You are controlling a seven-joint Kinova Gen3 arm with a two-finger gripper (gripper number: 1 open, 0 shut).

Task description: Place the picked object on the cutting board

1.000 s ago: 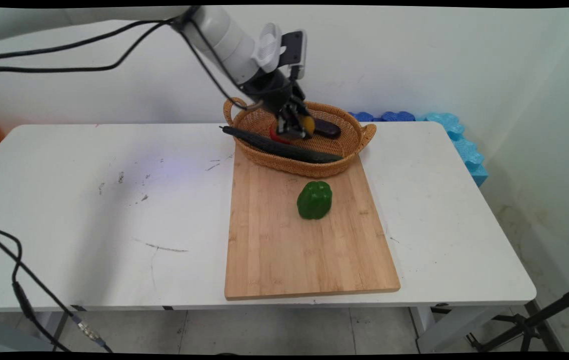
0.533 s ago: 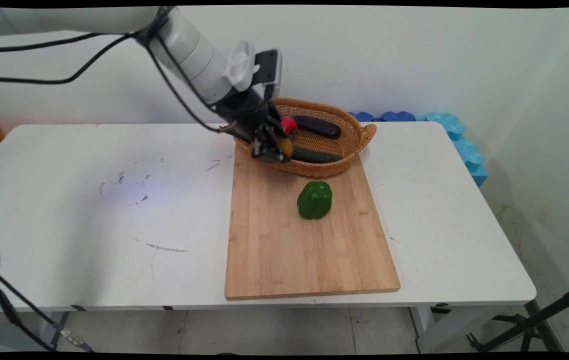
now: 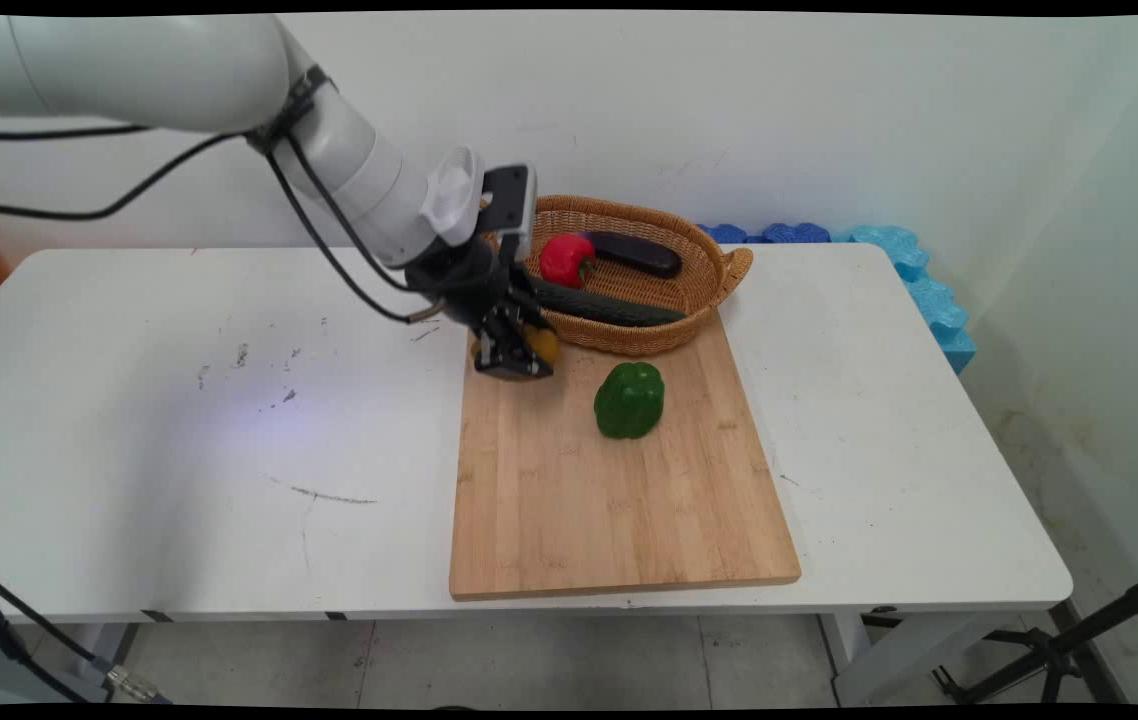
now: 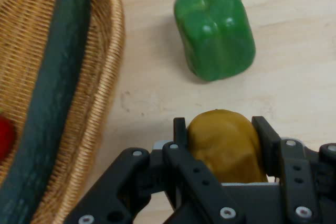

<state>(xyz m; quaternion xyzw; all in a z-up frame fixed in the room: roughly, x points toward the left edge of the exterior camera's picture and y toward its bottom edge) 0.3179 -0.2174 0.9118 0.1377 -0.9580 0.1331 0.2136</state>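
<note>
Yellow pepper (image 3: 541, 346) (image 4: 227, 144), clamped between the two fingers of the black pincer (image 3: 517, 352) (image 4: 220, 129), sits over the far left corner of the wooden cutting board (image 3: 619, 480) (image 4: 157, 98), just in front of the basket rim; whether it touches the board cannot be told. On the board, toward 4 o'clock from the pincer and apart from it, stands a green bell pepper (image 3: 629, 400) (image 4: 215, 27). At 1 o'clock lies the woven basket (image 3: 719, 275) (image 4: 107, 77), its near edge resting on the board's far end. Within the basket: a long dark cucumber (image 3: 609, 308) (image 4: 47, 114) along the near wall, a red pepper (image 3: 566, 259) (image 4: 4, 137) behind it, and a dark aubergine (image 3: 637, 253) at the far side. All rest on the white bench (image 3: 179, 420); blue foam pieces (image 3: 919, 280) line the wall at the bench's far right.
</note>
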